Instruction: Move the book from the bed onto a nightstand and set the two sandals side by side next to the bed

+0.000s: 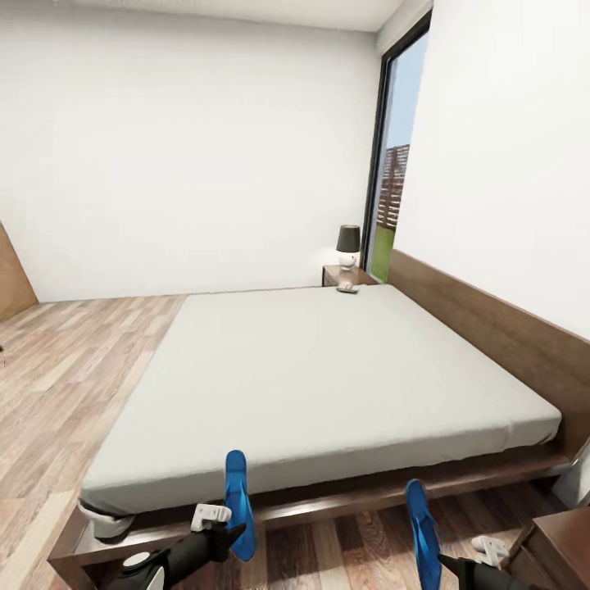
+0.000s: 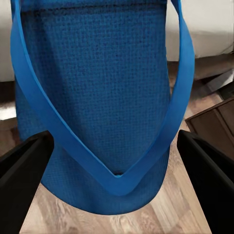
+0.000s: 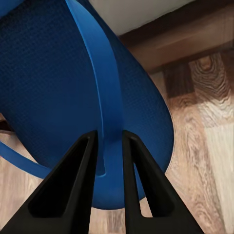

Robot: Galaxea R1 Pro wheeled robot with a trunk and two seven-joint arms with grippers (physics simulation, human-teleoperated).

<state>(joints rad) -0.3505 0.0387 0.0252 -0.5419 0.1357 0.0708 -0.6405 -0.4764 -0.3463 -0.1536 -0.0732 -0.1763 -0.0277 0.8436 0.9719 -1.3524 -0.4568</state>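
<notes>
- White walls [image 1: 188, 147]: plain, enclosing the far and right sides of the room.
- Ceiling [image 1: 270, 10]: white strip at 12 o'clock in the head view.
- Outdoor building [image 1: 395, 184]: brown, slatted, at 1 o'clock, with blue sky above and a green strip below.
- Tan wooden panel [image 1: 12, 279]: at 9 o'clock, cut off by the picture edge.
- Dark wooden furniture corner [image 1: 565, 545]: at 5 o'clock, standing on the floor.
</notes>
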